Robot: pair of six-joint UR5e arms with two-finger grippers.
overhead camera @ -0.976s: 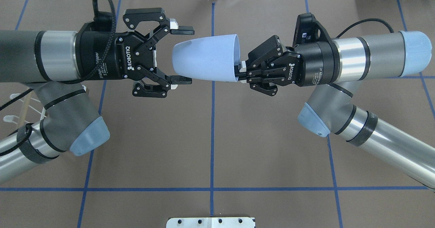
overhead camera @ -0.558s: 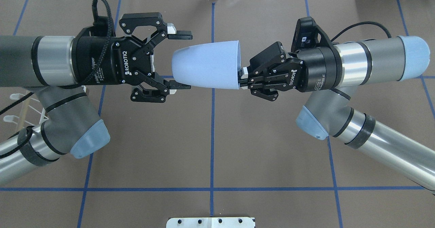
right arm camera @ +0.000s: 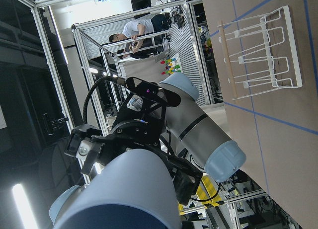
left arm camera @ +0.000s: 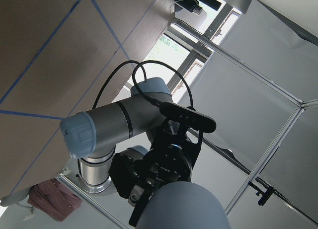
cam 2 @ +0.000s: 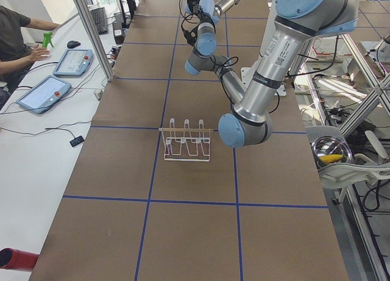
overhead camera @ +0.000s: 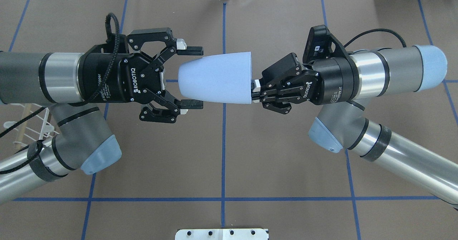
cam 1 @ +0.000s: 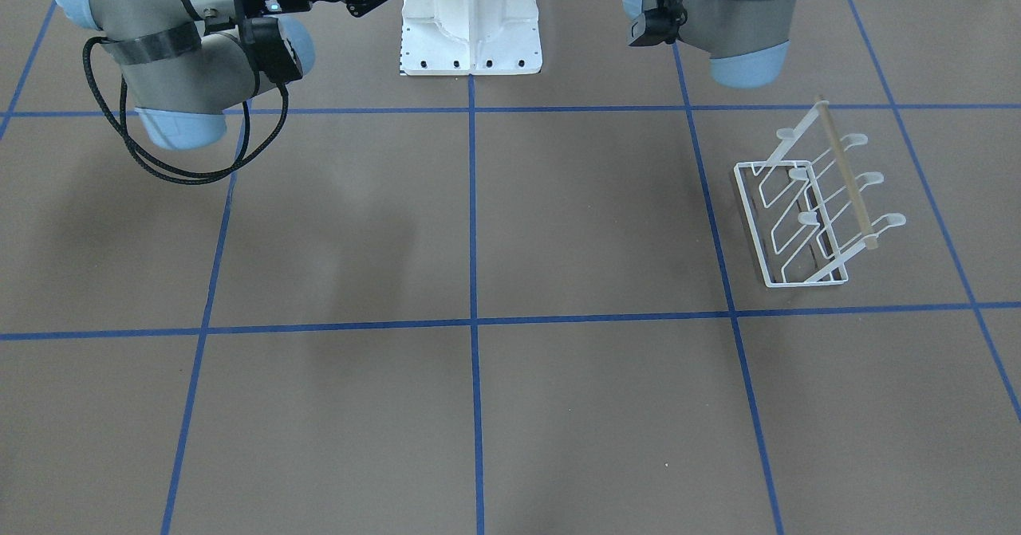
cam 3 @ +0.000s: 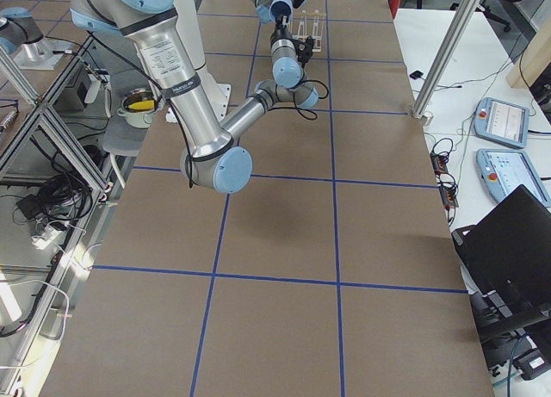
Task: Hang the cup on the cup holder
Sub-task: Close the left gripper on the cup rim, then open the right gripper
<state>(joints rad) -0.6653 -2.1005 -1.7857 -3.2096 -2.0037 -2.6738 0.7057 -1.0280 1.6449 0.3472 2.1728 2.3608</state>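
Blue cup (overhead camera: 214,77) in the air, well away from the cup holder (cam 1: 847,176), long axis level, base toward left gripper (overhead camera: 200,77) spread wide around it, rim pinched by right gripper (overhead camera: 253,89), cup holder half hidden under left arm (overhead camera: 53,77) from overhead.

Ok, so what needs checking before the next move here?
1. Is the right gripper shut on the rim of the cup: ok.
2. Is the left gripper open: ok.
3. Does the cup's narrow end sit between the left fingers, seen from overhead: ok.
4. Are cup and left fingers at one height: ok.
5. Is the cup holder upright, with its prongs bare: ok.
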